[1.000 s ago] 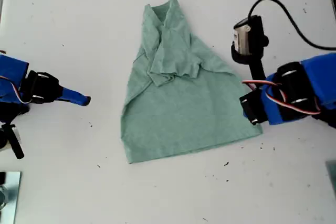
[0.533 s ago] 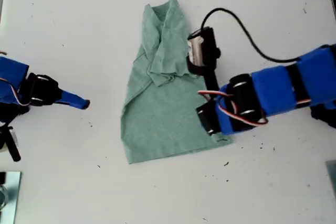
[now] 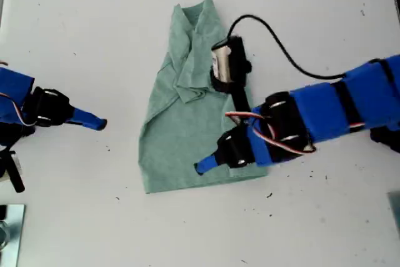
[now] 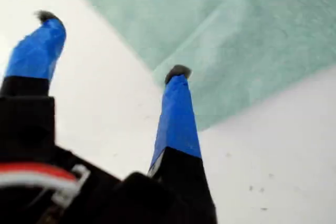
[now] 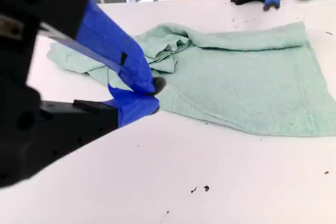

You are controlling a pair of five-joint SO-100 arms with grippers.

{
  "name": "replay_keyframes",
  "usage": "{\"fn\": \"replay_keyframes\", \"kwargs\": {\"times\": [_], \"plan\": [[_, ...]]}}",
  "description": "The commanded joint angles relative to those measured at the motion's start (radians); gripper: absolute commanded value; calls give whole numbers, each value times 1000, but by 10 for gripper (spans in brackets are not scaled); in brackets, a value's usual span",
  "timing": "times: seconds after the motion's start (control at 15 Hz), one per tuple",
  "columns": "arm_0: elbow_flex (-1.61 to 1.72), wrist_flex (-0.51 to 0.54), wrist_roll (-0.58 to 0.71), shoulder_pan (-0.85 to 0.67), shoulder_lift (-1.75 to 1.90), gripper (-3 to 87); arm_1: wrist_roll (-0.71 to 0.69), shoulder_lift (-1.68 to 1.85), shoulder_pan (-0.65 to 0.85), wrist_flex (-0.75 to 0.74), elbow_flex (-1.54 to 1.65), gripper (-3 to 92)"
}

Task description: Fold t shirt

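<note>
One t shirt lies partly folded on the speckled white table. My first gripper hangs above its hem, jaws spread wide, empty. My second gripper sits beside the shirt, closed on nothing.

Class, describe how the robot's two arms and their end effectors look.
Both arms: blue with black joints. My first end effector has two blue fingers with dark tips, red and white wires, and a looping black cable. My second end effector is blue on black.
</note>
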Motion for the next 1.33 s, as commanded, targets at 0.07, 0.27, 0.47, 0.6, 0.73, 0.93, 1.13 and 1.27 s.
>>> {"fn": "replay_keyframes", "kwargs": {"times": [0.07, 0.27, 0.47, 0.6, 0.73, 0.93, 1.13, 1.27], "plan": [[8, -14, -32, -2, 2, 16, -49, 420, 41, 133, 247, 274], [6, -12, -49, -20, 2, -1, -186, 686, 233, 35, 963, 93], [-75, -26, -106, 20, -34, -2, -235, 772, 308, -75, 1164, 76], [-399, -21, -193, 103, -480, -2, -273, 796, 337, -81, 1157, 90], [-954, 215, -245, 173, -1035, -2, -296, 818, 365, -84, 1158, 95], [-1700, 529, -215, 219, -1646, -2, -319, 874, 408, -97, 1187, 71], [-1991, 535, -181, 249, -1947, -2, -325, 930, 434, -104, 1213, 51], [-1993, 535, -152, 236, -1957, 159, -325, 946, 433, -106, 1215, 49]]}}
